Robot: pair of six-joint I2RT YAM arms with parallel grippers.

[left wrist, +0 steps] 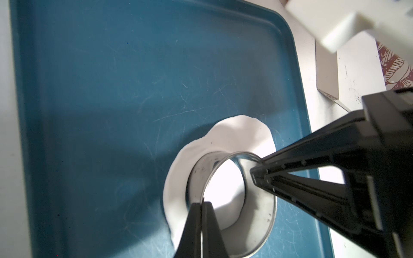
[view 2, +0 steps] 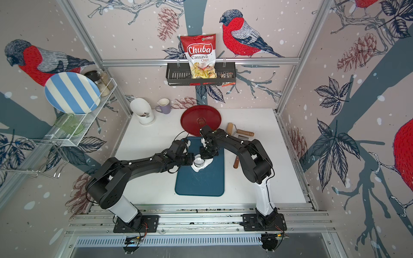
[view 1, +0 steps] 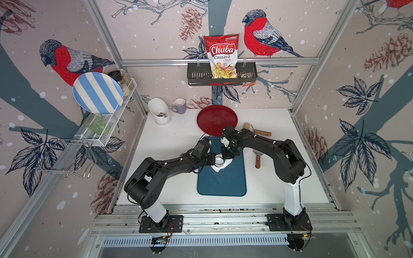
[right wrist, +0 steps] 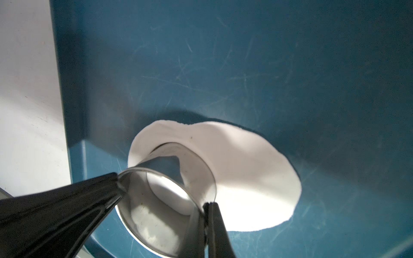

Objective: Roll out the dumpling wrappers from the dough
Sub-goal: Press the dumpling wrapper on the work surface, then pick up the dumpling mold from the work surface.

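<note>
walls: bird-and-pinecone wallpaper (view 1: 156, 26) | frame: aluminium rails (view 1: 156, 61) | table (view 1: 279, 120): white | light: bright, even

A mock kitchen inside a robot test booth. An aluminium frame (view 1: 219, 61) carries bird wallpaper (view 1: 261, 33). At left, a wire dish rack (view 1: 100, 134) holds a striped plate (view 1: 97, 92). At top centre, a black shelf (view 1: 199, 76) holds a bag of chips (view 1: 222, 55). The white surface (view 1: 174, 138) bears a mug (view 1: 179, 106), a rolling pin (view 1: 259, 131) and a blue board (view 1: 223, 181) with dough (view 1: 218, 169) and a steel ring (view 1: 219, 162). Rails (view 1: 223, 220) at the bottom anchor two robot arms (view 1: 169, 165).

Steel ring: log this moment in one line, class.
steel ring: on dough, blue board | left gripper: shut, at rim | right gripper: shut, at rim
</note>
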